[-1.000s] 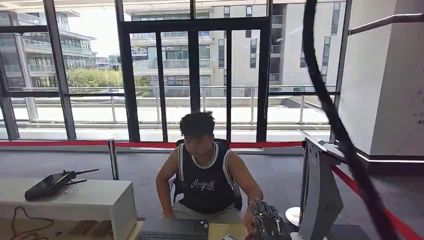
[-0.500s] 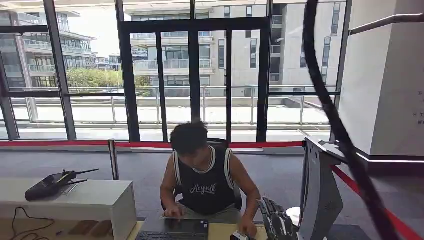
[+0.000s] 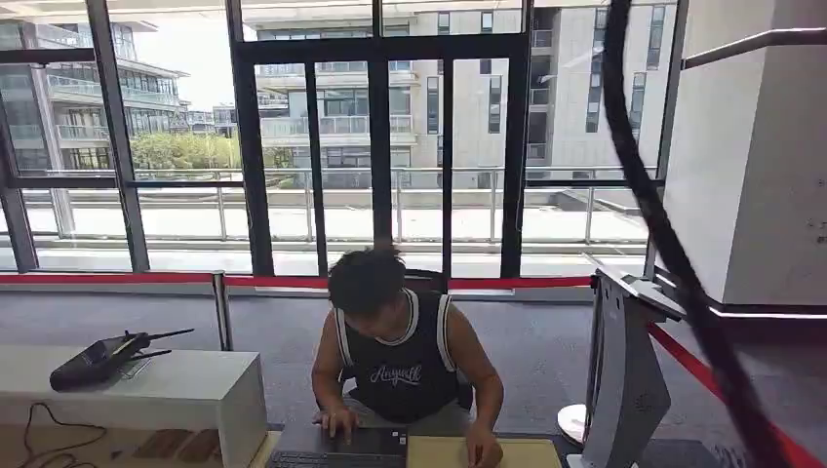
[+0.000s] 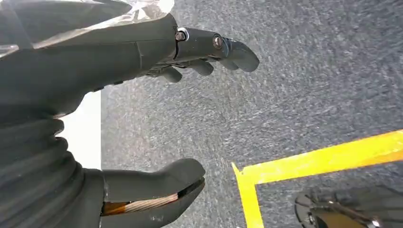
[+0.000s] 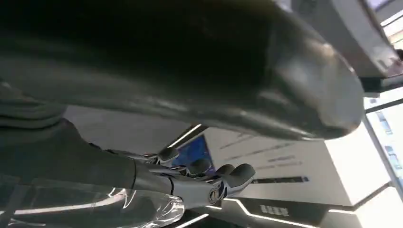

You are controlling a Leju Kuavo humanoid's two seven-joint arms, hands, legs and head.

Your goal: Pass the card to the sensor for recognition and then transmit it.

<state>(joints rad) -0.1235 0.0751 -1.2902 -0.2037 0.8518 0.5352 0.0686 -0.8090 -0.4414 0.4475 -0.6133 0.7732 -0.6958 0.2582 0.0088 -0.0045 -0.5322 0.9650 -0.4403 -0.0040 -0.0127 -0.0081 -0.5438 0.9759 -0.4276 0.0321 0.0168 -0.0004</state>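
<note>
No card can be made out; a card should be light, thin, stiff and slick, best pinched by its edges. The left hand (image 4: 142, 104) hangs over grey floor, fingers apart, empty. The right hand (image 5: 190, 183) looks loosely spread, holding nothing visible. The sensor kiosk (image 3: 624, 370) stands at 4 o'clock of the seated person (image 3: 400, 361).

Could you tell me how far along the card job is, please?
Done: nothing I can confirm. In hand: whether the right hand holds the card I cannot tell, as its thumb blocks the view; the left hand hangs open over the carpet. Left: presenting the card at the grey stand, then probably passing it to the seated person.
</note>
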